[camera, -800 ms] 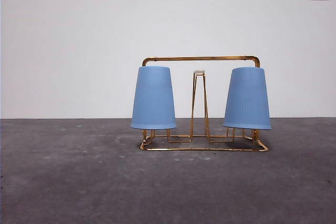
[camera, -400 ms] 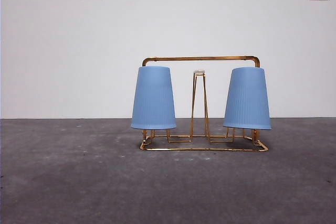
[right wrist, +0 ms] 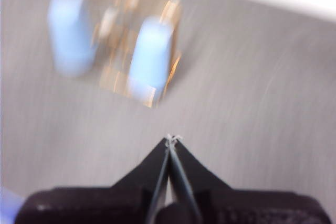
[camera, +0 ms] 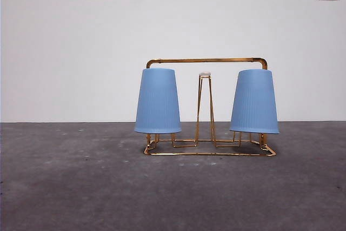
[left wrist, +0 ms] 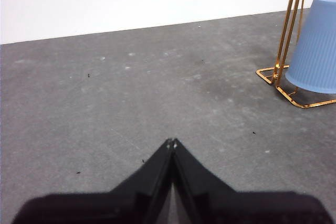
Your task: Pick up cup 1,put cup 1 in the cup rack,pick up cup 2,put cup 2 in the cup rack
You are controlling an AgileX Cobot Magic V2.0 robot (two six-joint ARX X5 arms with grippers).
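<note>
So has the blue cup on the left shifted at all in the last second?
No. The left cup sits upside down on the cup rack, its top just under the rack's handle bar, exactly as before.

The right wrist view is smeared throughout: the cup rack (right wrist: 123,40) shows only as gold streaks, and the two blue cups on it, the left cup (right wrist: 68,30) and the right cup (right wrist: 149,56), are soft shapes without ribbing or clear rims. In the left wrist view the picture's edge cuts off most of the rack and one side of the single cup in sight. From the front, the cups hide the pegs they sit over
</note>
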